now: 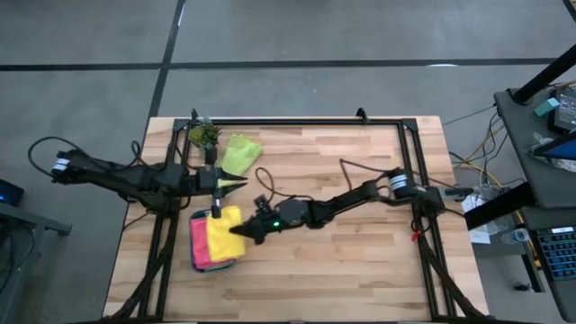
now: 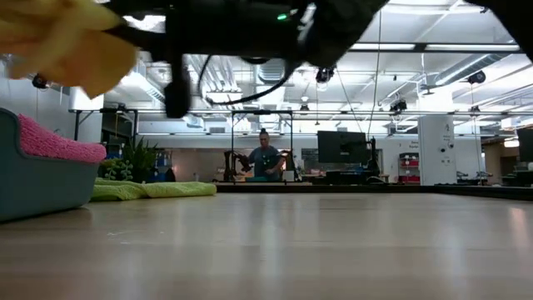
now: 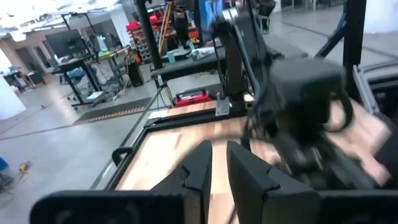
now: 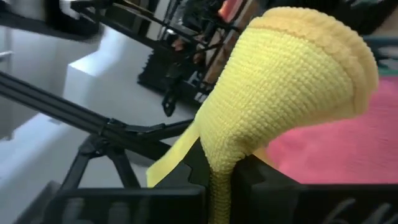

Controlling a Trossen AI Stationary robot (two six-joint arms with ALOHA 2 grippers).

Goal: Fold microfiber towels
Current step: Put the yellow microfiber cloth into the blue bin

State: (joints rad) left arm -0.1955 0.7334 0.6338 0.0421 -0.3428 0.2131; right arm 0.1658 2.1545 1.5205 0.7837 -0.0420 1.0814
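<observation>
At the left of the bench (image 1: 342,270), the left gripper (image 1: 241,186) hovers with jaws narrow and empty, between the lime towel (image 1: 240,152) and the tray (image 1: 196,261). Just right of it, the right gripper (image 1: 239,231) has its jaws clamped on the yellow towel (image 1: 221,229), over the pink towel (image 1: 198,240) stacked in the tray. Lowering it flat and square before release would serve best. A potted plant (image 1: 204,135) stands near the back corner; the left arm crowds the tray.
</observation>
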